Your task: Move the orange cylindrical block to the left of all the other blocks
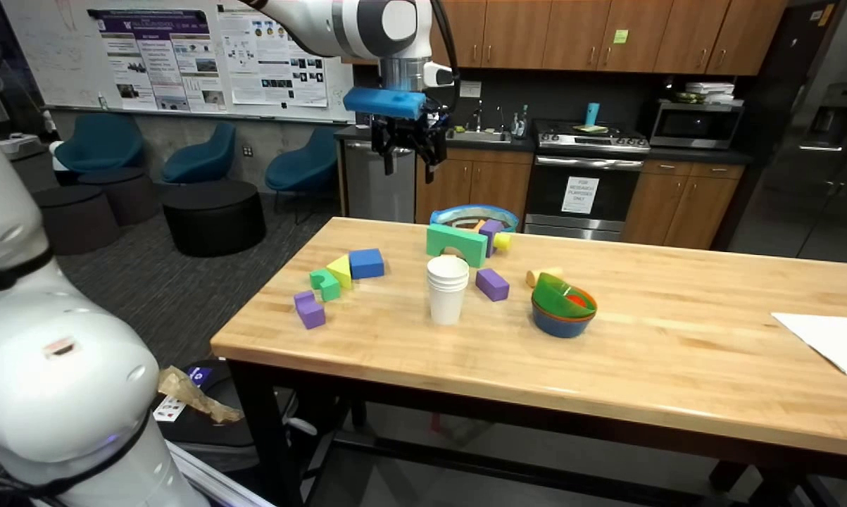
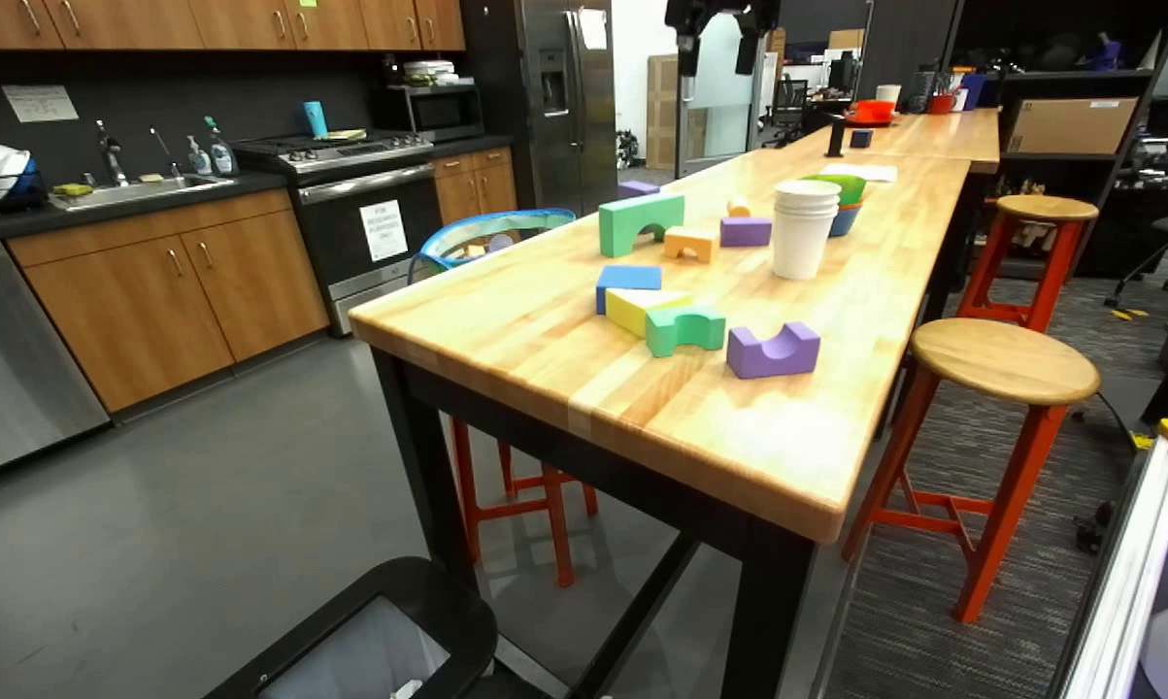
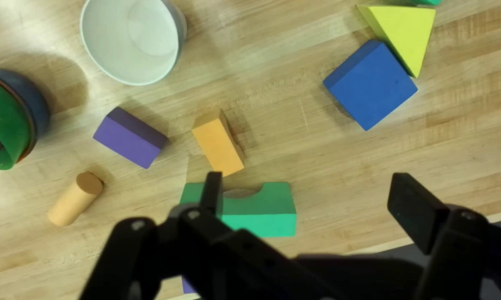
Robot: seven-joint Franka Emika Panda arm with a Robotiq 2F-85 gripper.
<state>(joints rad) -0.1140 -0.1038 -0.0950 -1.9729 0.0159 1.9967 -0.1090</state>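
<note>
wrist view: the tool (image 3: pixel 306 183) is spread wide, its two fingers (image 3: pixel 212 193) well apart, with counter (image 3: pixel 329 166) and one end of a green arch block (image 3: pixel 271 204) showing through the gap. the orange cylindrical block (image 3: pixel 73 201) lies on its side on the counter, below the tool and well out past the finger on the left of this view. on that same side, ahead of the fingertips, lies a purple rectangular block (image 3: pixel 129 136), and closer to the tool an orange arch block (image 3: pixel 218 143), just beside the green arch block, which the finger partly covers; whether those two touch i cannot tell. ahead of the other finger, a blue rectangular block (image 3: pixel 371 85) sits right beside a yellow-green wedge (image 3: pixel 404 35). farther ahead of the tool stand stacked white cups (image 3: pixel 129 39), and off to its far left a green bowl (image 3: pixel 0 108) leans tilted in a blue bowl (image 3: pixel 38 104). in both exterior views the tool hangs high above the counter, well apart from every block. below it in an exterior view, at the near end of the counter, a green notched block (image 2: pixel 663 338) and a purple notched block (image 2: pixel 773 361) follow the wedge in a loose line. in an exterior view, down and to the right of the tool, a second purple block (image 1: pixel 492 236) and a yellow block (image 1: pixel 502 241) show past the green arch block, partly hidden.
</note>
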